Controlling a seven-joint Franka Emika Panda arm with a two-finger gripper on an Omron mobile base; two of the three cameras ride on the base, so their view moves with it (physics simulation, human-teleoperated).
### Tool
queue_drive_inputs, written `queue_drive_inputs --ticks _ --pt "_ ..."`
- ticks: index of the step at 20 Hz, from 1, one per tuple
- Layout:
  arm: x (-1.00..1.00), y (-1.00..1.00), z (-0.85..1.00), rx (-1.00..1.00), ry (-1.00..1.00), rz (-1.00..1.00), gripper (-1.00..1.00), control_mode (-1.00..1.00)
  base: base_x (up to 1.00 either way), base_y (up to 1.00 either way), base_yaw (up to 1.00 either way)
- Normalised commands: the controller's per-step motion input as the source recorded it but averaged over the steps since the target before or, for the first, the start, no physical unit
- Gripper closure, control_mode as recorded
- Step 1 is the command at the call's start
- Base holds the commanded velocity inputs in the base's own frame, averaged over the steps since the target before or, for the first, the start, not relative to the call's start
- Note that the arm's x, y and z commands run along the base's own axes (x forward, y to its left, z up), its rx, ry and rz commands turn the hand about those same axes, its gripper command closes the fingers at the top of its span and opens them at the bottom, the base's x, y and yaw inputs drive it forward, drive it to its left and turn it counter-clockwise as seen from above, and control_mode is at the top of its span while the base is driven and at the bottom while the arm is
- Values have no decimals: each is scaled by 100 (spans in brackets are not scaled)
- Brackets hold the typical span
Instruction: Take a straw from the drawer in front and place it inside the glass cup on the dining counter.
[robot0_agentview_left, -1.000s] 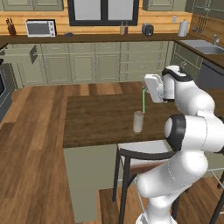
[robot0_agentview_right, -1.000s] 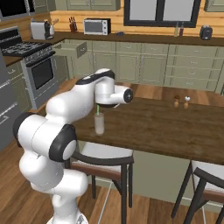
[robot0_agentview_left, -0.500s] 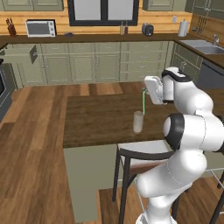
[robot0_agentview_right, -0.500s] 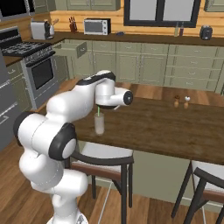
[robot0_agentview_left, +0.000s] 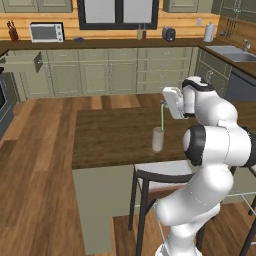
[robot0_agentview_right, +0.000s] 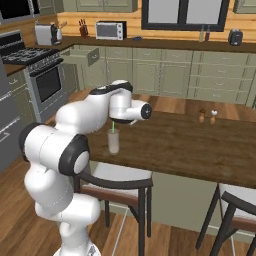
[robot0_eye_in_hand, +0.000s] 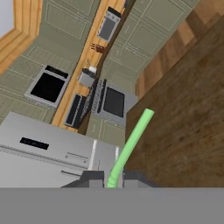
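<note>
The glass cup (robot0_agentview_left: 158, 139) (robot0_agentview_right: 114, 142) stands upright on the dining counter (robot0_agentview_left: 110, 135) (robot0_agentview_right: 200, 145) near its front edge. Directly above it my gripper (robot0_agentview_left: 163, 104) (robot0_agentview_right: 114, 121) (robot0_eye_in_hand: 114, 178) is shut on the top of the light-green straw (robot0_agentview_left: 162, 116) (robot0_agentview_right: 113, 128) (robot0_eye_in_hand: 130, 144). The straw hangs nearly upright, and its lower end sits at the cup's mouth or just inside. The drawer (robot0_agentview_left: 22, 59) (robot0_agentview_right: 80, 55) stands pulled open on the far cabinet run.
A dark-framed stool (robot0_agentview_left: 160, 180) (robot0_agentview_right: 117, 180) stands against the counter's front edge below the cup. Salt and pepper shakers (robot0_agentview_right: 207, 116) sit farther along the counter. A stove (robot0_agentview_right: 40, 75) lines the left wall and a microwave (robot0_agentview_left: 46, 32) the far wall.
My hand has eased down slightly with the straw over the cup. Nothing else has moved.
</note>
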Motion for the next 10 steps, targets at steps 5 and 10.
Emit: queue_drive_inputs --ticks 5,10 --pt "22 11 -13 0 0 0 100 -100 0 0 0" --pt "21 8 -16 0 0 0 100 -100 0 0 0"
